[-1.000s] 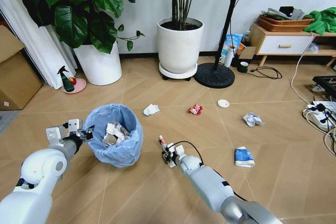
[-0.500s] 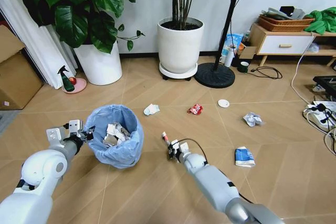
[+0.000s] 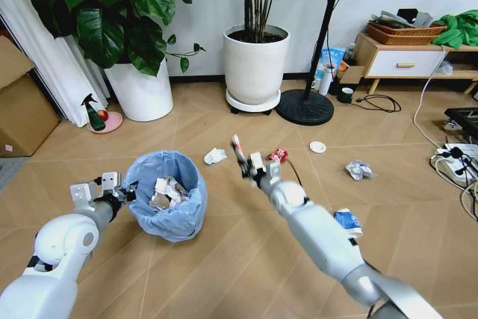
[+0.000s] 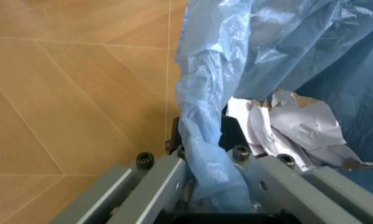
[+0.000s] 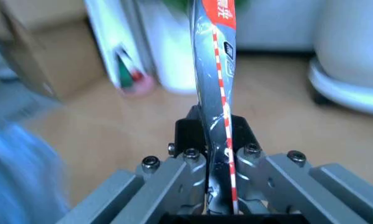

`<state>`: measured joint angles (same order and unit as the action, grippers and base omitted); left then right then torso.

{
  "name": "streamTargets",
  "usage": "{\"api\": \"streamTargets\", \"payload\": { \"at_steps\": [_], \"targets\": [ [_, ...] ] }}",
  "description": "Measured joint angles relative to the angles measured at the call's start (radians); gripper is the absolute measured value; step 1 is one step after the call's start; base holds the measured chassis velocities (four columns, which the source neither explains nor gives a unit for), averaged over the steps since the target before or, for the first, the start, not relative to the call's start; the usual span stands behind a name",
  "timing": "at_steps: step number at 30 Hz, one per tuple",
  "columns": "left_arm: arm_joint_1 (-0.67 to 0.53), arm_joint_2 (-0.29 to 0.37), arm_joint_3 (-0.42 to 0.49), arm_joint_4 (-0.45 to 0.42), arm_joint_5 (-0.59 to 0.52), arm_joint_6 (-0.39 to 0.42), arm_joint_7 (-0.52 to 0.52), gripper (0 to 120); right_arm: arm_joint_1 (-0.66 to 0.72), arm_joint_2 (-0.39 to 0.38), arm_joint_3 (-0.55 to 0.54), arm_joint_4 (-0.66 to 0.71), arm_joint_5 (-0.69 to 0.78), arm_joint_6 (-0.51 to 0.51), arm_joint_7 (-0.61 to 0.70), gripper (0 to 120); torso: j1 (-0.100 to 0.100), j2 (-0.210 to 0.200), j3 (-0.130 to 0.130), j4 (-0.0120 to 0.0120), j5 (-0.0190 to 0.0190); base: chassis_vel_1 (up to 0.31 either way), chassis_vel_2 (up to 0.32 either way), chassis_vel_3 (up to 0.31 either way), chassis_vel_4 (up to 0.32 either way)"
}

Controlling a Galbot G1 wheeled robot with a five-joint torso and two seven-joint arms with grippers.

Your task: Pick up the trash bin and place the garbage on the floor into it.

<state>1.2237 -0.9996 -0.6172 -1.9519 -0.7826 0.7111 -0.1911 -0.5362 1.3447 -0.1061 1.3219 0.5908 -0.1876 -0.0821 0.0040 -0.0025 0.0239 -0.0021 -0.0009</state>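
Note:
The trash bin (image 3: 179, 214), lined with a crinkly light blue bag, hangs from my left gripper (image 3: 127, 191), which is shut on its near-left rim. In the left wrist view the bag's rim (image 4: 205, 140) is pinched in my left gripper (image 4: 208, 156), with crumpled paper (image 4: 298, 126) inside the bin. My right gripper (image 3: 247, 167) is raised above the floor (image 3: 224, 259), right of the bin, shut on a flat plastic wrapper with red print. The wrapper (image 5: 214, 84) stands upright from my right gripper (image 5: 214, 156). More garbage lies beyond: a white paper ball (image 3: 215, 156), a red wrapper (image 3: 278, 155), a white disc (image 3: 318, 147), a crumpled wrapper (image 3: 359, 169) and a blue-white packet (image 3: 347, 223).
Two large white plant pots (image 3: 142, 91) (image 3: 256, 65) stand at the back, with a fan base (image 3: 305, 107) beside them. A green spray bottle (image 3: 94, 113) and a cardboard box (image 3: 22, 106) are at the left. Cables and a power strip (image 3: 455, 158) lie at the right.
My right gripper has risen from the floor with the wrapper in it and moved up and away. The left gripper and the bin have barely moved.

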Motion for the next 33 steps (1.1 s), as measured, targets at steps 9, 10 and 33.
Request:
{"api": "streamTargets", "payload": {
  "at_steps": [9, 10, 33],
  "targets": [
    [-0.016, 0.010, 0.024, 0.009, -0.006, 0.012, 0.008, 0, 0.103, 0.029, -0.089, 0.142, 0.121, -0.019, 0.033, 1, 0.000, 0.000, 0.000, 0.0000, -0.0001, 0.000, 0.000, 0.000, 0.000],
    [-0.017, 0.011, 0.027, 0.011, -0.007, 0.013, 0.010, 0, 0.112, 0.031, -0.104, 0.153, 0.133, -0.020, 0.035, 1, 0.000, 0.000, 0.000, -0.0001, -0.0001, 0.000, 0.000, 0.000, 0.000],
    [-0.049, 0.015, 0.033, 0.026, -0.021, 0.017, 0.015, 0, 0.077, 0.038, -0.376, 0.172, 0.178, -0.036, 0.045, 21, 0.000, 0.000, 0.000, -0.0001, 0.0000, 0.000, 0.000, 0.000, 0.000]
  ]
}}
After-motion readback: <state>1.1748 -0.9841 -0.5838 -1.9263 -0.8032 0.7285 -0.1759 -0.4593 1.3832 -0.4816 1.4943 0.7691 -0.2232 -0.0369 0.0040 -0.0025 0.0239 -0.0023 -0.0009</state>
